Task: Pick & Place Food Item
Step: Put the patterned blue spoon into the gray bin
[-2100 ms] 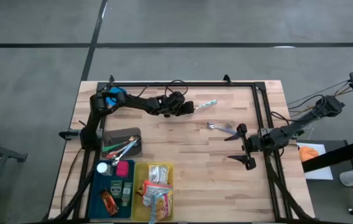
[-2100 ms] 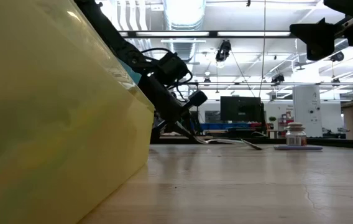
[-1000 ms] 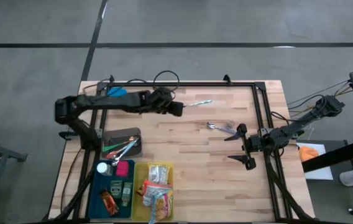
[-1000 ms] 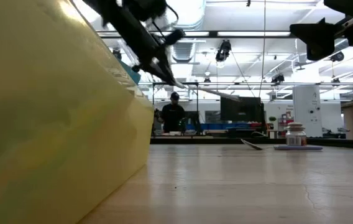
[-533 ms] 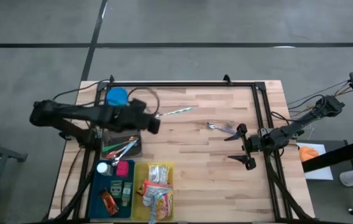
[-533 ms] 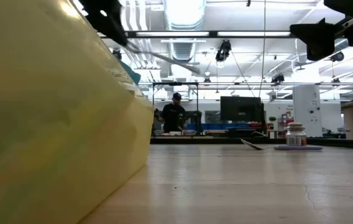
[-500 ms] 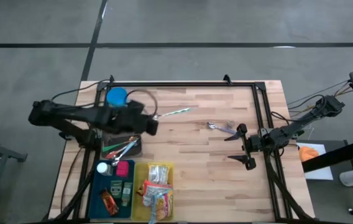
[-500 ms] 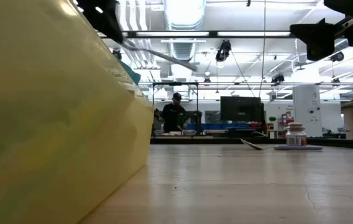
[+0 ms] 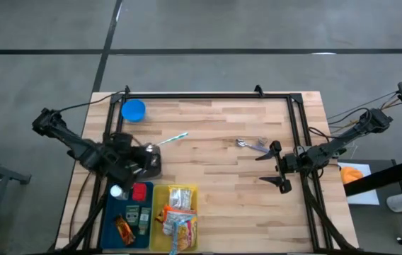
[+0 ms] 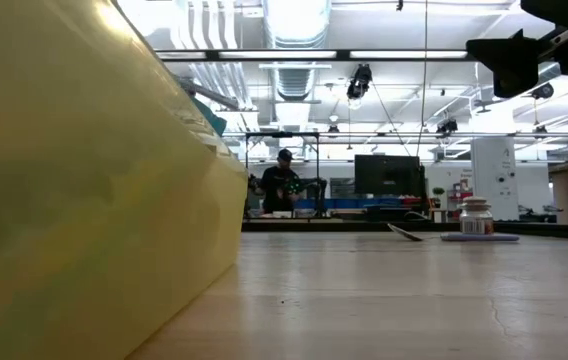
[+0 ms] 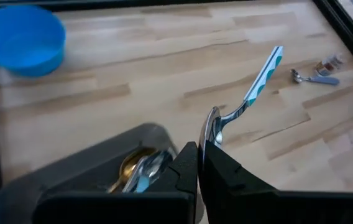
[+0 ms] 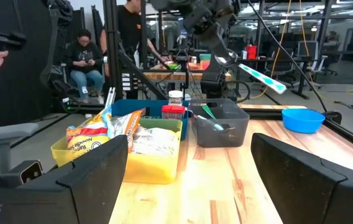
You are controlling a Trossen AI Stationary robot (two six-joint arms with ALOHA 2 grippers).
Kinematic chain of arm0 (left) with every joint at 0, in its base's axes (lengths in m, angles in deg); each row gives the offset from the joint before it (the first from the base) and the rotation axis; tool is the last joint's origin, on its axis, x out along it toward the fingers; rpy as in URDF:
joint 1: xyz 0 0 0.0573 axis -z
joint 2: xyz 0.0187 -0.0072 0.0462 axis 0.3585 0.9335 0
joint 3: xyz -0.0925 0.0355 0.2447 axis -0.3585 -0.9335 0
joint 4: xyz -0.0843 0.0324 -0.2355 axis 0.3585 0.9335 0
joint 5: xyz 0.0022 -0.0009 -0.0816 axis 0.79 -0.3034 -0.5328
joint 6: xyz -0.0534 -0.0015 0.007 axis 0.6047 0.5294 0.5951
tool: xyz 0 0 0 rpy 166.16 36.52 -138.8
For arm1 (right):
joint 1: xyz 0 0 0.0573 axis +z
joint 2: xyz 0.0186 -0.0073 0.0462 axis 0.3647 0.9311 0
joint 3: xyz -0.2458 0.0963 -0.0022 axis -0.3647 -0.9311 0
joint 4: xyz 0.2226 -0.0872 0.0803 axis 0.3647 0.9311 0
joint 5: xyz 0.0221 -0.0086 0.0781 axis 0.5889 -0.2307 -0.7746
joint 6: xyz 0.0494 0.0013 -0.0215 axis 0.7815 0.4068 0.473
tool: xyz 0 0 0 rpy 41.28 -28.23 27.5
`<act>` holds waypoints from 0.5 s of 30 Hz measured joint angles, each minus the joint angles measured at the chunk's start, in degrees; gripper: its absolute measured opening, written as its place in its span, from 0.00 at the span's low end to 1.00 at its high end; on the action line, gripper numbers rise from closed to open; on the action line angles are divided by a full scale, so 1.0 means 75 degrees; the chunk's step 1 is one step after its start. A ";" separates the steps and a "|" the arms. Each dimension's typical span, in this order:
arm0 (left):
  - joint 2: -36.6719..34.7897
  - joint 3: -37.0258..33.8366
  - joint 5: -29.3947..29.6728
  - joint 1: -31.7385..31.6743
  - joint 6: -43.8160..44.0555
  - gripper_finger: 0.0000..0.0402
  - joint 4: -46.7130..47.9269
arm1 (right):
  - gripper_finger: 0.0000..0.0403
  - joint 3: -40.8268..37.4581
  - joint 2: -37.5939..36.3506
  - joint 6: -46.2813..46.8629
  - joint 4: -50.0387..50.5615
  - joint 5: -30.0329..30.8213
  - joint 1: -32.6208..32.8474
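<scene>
My left gripper [image 11: 199,152] is shut on a spoon with a teal-and-white striped handle [image 11: 265,67]. In the high view it hovers at the table's left, over a grey bin [image 9: 150,168] that holds other utensils [image 11: 140,169], and the spoon [image 9: 172,139] juts toward the table's right. Food packets [image 9: 178,212] lie in a yellow bin [image 9: 154,230] at the near left. My right gripper [image 9: 277,168] waits open at the table's right side. My left gripper pinches the spoon at its bowl end [image 11: 213,126] between its two fingers. The fingers slant down and lie along the spoon. The handle points on past the fingertips toward the table's right, and the spoon is lifted clear, above the grey bin's edge.
A blue bowl [image 9: 133,110] stands at the far left. A blue tray [image 9: 113,234] of small items sits beside the yellow bin, whose wall [image 10: 84,200] fills the low view's left. A metal utensil [image 9: 250,144] lies right of centre. People are in the room beyond.
My left gripper has swung from the far middle of the table toward its left and near side, turning at the wrist, and now hangs over the grey bin. The spoon has gone with it, now lifted clear, its handle pointing toward the table's right.
</scene>
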 joint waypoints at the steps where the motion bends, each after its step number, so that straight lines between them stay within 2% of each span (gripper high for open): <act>1: 0.0000 0.0000 -0.0012 0.0192 0.0367 0.03 0.0221 | 0.84 0.0000 0.0000 0.0000 0.0000 0.0000 0.0002; 5: -0.0003 -0.0008 -0.0468 0.0787 0.1433 0.03 0.0587 | 0.84 0.0000 0.0000 0.0000 -0.0002 0.0000 0.0001; 10: -0.0023 -0.0020 -0.2270 0.1098 0.1419 0.03 0.0600 | 0.84 0.0000 0.0000 0.0000 -0.0002 0.0000 0.0000; 15: -0.0044 -0.0168 -0.2961 0.1338 0.1765 0.03 0.0600 | 0.84 0.0000 -0.0002 0.0000 -0.0003 0.0000 0.0001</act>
